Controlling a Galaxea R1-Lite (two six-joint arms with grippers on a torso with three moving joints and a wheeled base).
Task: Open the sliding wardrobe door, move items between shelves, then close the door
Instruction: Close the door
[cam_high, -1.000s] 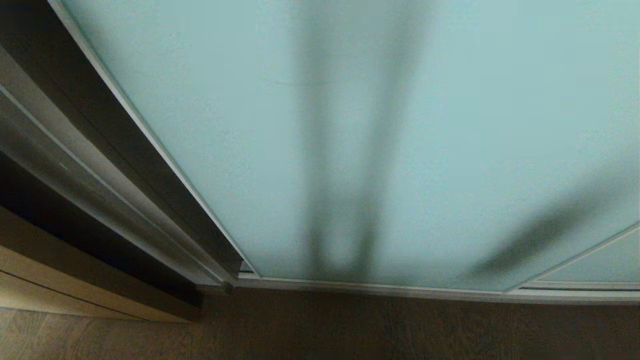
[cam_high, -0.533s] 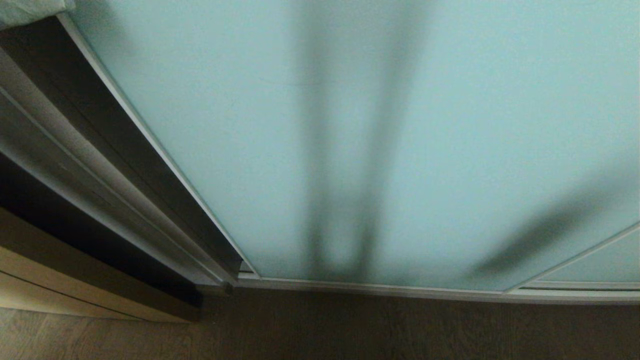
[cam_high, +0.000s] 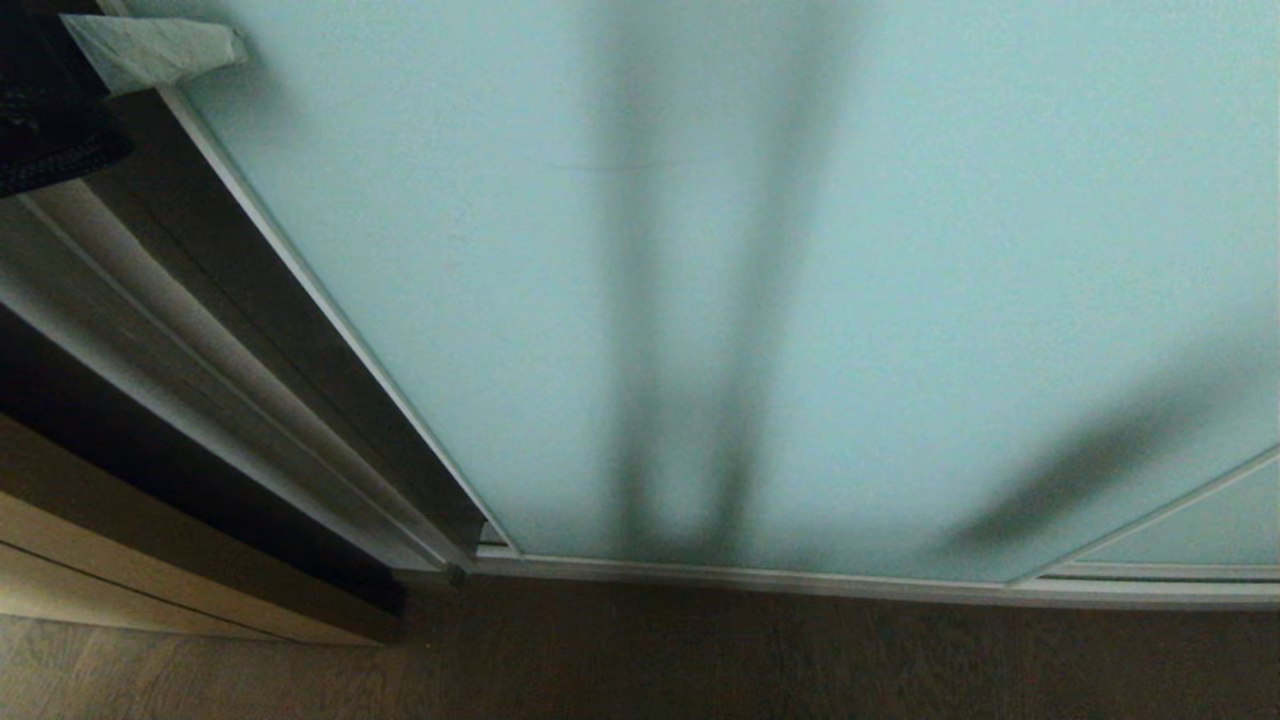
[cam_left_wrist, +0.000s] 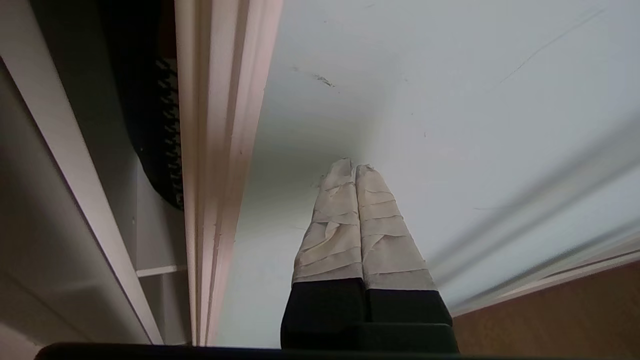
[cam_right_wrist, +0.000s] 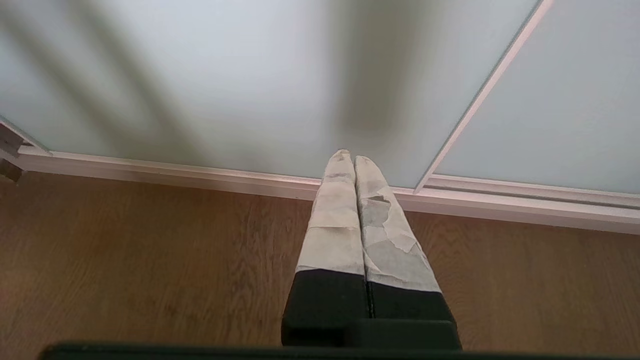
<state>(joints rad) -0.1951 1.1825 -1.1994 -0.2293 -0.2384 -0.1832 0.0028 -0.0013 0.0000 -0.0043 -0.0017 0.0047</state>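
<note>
Brown wooden floor (cam_high: 700, 660) below, we press our closed left end effector (cam_left_wrist: 355, 167) on the frosted teal glass sliding wardrobe door (cam_high: 800, 300); push steadily rightward.

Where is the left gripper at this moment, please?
In the head view the left gripper shows at the top left corner, shut, its taped tips at the sliding wardrobe door, close to the door's left frame edge.

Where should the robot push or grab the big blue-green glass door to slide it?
Best at the sliding wardrobe door's thin silver frame edge, coming from the open-gap side, probably pushing rather than pinching. The frosted glass is flat and smooth with no handle showing, so the raised edge is the only catch. The left gripper, fingers shut, is next to that edge.
</note>
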